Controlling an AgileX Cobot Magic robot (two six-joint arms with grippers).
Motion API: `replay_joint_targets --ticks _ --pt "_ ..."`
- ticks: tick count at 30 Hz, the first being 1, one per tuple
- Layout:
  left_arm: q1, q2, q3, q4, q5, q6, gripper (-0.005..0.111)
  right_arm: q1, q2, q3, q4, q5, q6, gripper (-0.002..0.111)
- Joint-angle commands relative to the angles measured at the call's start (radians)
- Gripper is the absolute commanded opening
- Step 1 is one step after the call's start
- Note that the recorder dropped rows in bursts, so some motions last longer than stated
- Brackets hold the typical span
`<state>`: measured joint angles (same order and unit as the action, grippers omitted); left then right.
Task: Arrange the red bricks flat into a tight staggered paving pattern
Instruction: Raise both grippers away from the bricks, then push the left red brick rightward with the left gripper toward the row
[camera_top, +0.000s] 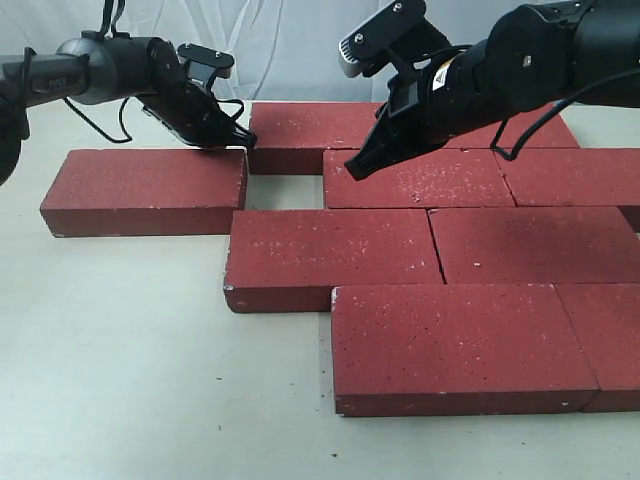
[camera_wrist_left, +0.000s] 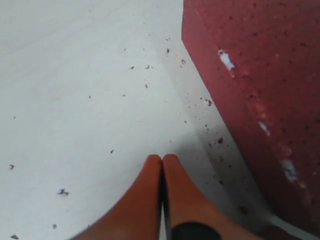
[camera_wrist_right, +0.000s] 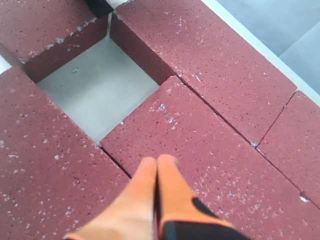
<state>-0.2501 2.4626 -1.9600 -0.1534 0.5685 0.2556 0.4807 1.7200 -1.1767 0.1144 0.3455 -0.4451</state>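
Note:
Several dark-red bricks lie flat in staggered rows on the pale table. One brick (camera_top: 145, 190) lies apart at the left, with a gap to the middle-row brick (camera_top: 415, 180). Behind them lies a back-row brick (camera_top: 310, 130). My left gripper (camera_top: 240, 140) is shut and empty, low at the back right corner of the left brick; its wrist view shows the tips (camera_wrist_left: 161, 160) over bare table beside a brick's side (camera_wrist_left: 260, 90). My right gripper (camera_top: 355, 170) is shut and empty, hovering over the middle-row brick's left end (camera_wrist_right: 200, 150).
A square of bare table (camera_wrist_right: 97, 92) shows between the left brick, the back-row brick and the middle-row brick. Two more rows of bricks (camera_top: 330, 255) (camera_top: 460, 345) lie toward the front right. White cloth hangs behind. Brick crumbs dot the table (camera_wrist_left: 145, 85).

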Motion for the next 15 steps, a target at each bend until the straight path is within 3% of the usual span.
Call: replay_joint_targets --ticks 1,9,15 --pt "-0.003 -0.008 -0.004 -0.012 0.004 -0.004 0.000 -0.003 0.001 0.005 -0.004 -0.018 -0.007 -0.001" --pt "0.067 -0.134 -0.025 0.117 0.132 -0.017 0.000 -0.003 0.001 0.005 -0.004 -0.028 -0.007 -0.001" --pt "0.225 -0.278 0.042 0.196 0.345 -0.058 0.000 -0.003 0.001 0.005 -0.004 -0.031 -0.007 -0.001"
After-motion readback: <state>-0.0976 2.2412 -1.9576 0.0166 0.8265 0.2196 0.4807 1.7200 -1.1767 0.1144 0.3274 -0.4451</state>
